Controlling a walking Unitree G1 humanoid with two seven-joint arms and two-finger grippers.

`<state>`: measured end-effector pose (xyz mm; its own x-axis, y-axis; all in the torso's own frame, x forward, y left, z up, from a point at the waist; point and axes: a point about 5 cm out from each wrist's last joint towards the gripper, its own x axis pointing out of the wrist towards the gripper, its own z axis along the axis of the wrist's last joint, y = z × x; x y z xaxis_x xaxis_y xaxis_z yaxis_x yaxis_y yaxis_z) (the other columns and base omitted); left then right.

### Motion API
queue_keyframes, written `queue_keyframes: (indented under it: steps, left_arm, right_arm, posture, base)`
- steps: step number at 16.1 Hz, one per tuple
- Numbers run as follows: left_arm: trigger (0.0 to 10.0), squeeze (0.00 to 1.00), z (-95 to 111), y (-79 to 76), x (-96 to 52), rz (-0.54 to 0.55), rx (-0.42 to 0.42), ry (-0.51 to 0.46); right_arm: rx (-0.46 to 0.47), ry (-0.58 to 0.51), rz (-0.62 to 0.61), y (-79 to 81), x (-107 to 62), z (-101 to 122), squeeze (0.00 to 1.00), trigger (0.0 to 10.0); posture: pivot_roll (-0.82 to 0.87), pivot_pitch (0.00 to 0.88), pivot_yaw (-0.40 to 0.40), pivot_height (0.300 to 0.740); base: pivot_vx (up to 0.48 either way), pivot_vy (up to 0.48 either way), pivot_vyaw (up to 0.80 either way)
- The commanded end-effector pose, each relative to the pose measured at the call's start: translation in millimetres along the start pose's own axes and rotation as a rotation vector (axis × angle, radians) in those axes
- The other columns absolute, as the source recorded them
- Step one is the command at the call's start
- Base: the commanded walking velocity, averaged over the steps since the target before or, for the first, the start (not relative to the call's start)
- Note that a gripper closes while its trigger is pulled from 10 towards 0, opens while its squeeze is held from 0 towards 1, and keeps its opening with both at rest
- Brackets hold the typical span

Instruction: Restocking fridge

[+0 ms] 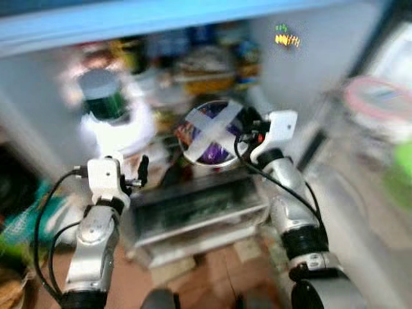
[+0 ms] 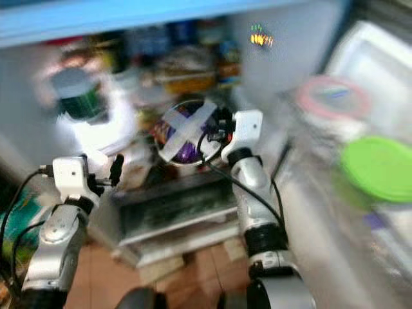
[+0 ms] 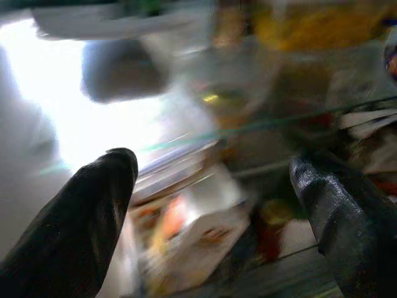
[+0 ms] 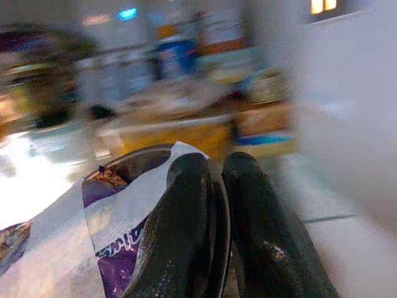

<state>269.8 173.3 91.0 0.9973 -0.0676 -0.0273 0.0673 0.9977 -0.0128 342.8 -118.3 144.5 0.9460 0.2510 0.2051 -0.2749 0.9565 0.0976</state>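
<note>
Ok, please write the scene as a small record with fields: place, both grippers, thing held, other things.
place: open fridge with crowded shelves, picture blurred
right gripper: shut on the rim of the bowl, raised before the shelves
bowl: round, white tape crossed over it, purple packet inside
left gripper: open, holds nothing, lower, before the fridge
other: green lid in the door

Purple-filled bowl [image 1: 212, 135] crossed by white tape [image 1: 207, 128].

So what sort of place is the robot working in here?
Most likely a home kitchen, at an open fridge: crowded lit shelves, a clear bottom drawer, and the right gripper holding a round metal bowl crossed with white tape. The frames are blurred.
</note>
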Motion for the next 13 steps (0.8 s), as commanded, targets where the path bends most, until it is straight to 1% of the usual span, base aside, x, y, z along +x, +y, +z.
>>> queue_keyframes:
  steps: [1, 3, 6, 7, 9, 11, 12, 13]
  left_arm:
    - [10.0, 0.00, -3, -3.8, -1.7, -0.002, -0.002, 0.012]
    - [10.0, 0.00, -3, -4.4, -3.4, 0.002, 0.002, 0.012]
    - [10.0, 0.00, -3, -4.2, -9.6, 0.010, 0.005, 0.015]
    - [10.0, 0.00, -3, -3.5, -13.2, 0.014, 0.007, 0.018]
    - [10.0, 0.00, -3, -2.7, -17.2, 0.018, 0.010, 0.021]
    - [10.0, 0.00, -3, -2.4, -22.9, 0.026, 0.017, 0.024]
    - [10.0, 0.00, -2, -2.1, -26.8, 0.030, 0.018, 0.023]
    - [10.0, 0.00, -1, -2.2, -28.7, 0.033, 0.019, 0.023]
  right_arm:
    - [0.015, -0.033, -0.021, -6.7, 0.4, 8, 0.00, 10.0]
    - [0.044, -0.043, -0.025, -3.9, 4.2, 10, 0.00, 10.0]
    - [0.075, -0.042, -0.006, 5.2, 11.2, 10, 0.00, 10.0]
    - [0.093, -0.042, 0.007, 11.2, 15.4, 10, 0.00, 10.0]
    - [0.128, -0.035, 0.007, 16.4, 19.8, 10, 0.00, 10.0]
    - [0.159, -0.021, -0.001, 23.9, 27.6, 9, 0.00, 10.0]
    - [0.164, -0.011, -0.009, 28.8, 32.6, 9, 0.00, 10.0]
    - [0.168, -0.008, -0.013, 30.3, 34.0, 9, 0.00, 10.0]
  posture:
    - [0.09, 0.051, 0.017, 0.740]
    - [0.10, 0.056, 0.017, 0.740]
    - [0.12, 0.072, 0.013, 0.740]
    - [0.14, 0.078, 0.011, 0.740]
    - [0.15, 0.085, 0.009, 0.740]
    - [0.18, 0.095, 0.003, 0.740]
    - [0.20, 0.105, 0.000, 0.740]
    - [0.21, 0.109, -0.002, 0.740]
  base:
    - [0.000, 0.000, 0.00]
    - [0.000, 0.000, 0.00]
    - [0.000, 0.000, 0.00]
    - [0.000, 0.000, 0.00]
    - [0.000, 0.000, 0.00]
    - [0.000, 0.000, 0.00]
    - [0.000, 0.000, 0.00]
    - [0.000, 0.000, 0.00]
